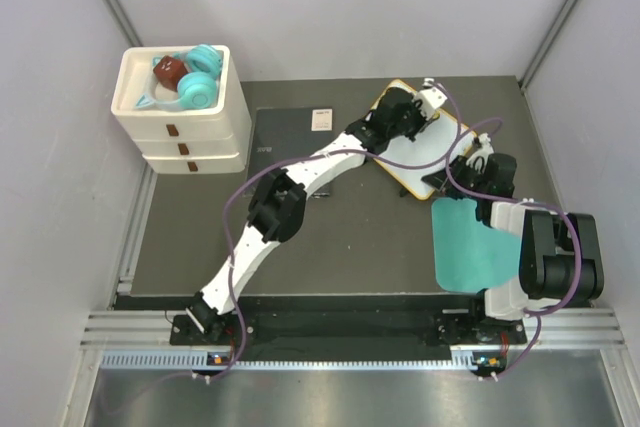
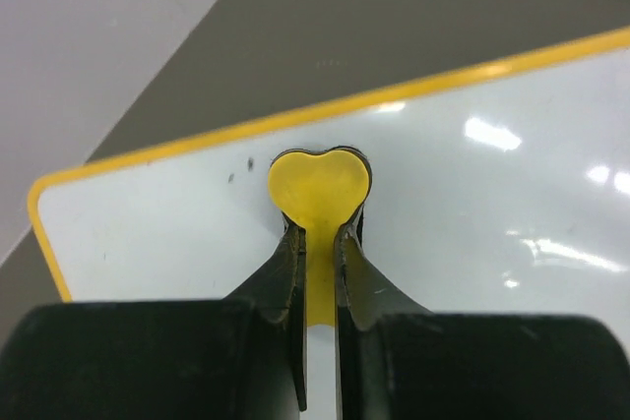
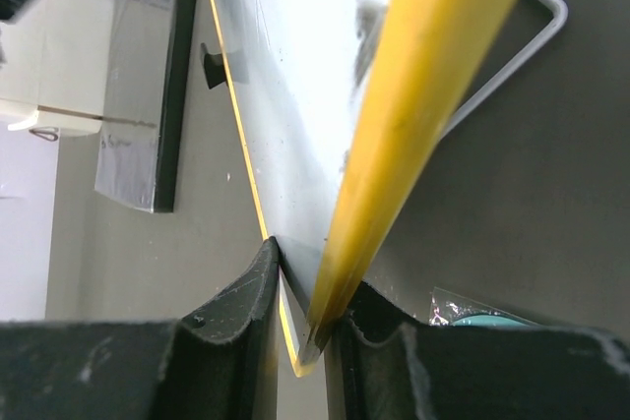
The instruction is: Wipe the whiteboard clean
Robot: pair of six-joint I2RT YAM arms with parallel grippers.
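landmark: small flat white whiteboard [image 1: 432, 152] with a thin yellow-orange rim, raised at a slant above the dark table top.
around the whiteboard: dark grey rectangular pad [image 1: 290, 142] with a white label just to its left; teal mat [image 1: 470, 247] just beside its near corner; white plastic drawer unit [image 1: 185, 132] well off to its left.
left gripper [image 2: 320, 235]: reaches over the far half of the whiteboard; fingers pressed together on the stem of a yellow heart-shaped eraser [image 2: 320, 182], whose face sits flat against the white surface.
right gripper [image 3: 310, 317]: at the whiteboard's right near edge, fingers pinched on the yellow rim, one above and one below the board.
marks: two small dark specks [image 2: 248, 162] just left of the eraser, close to the far rim; the rest of the surface in the left wrist view reads clean and glossy. the arm hides much of the board from above, so the remainder cannot be judged.
step in hand: wiping, i judge; one arm steadies the board while the other scrubs.
next move calls for: a short sideways stroke of the eraser toward the specks, with pressure kept down and even, the pinch on the rim firm so the board does not skate, and the stroke stopped short of the rim.
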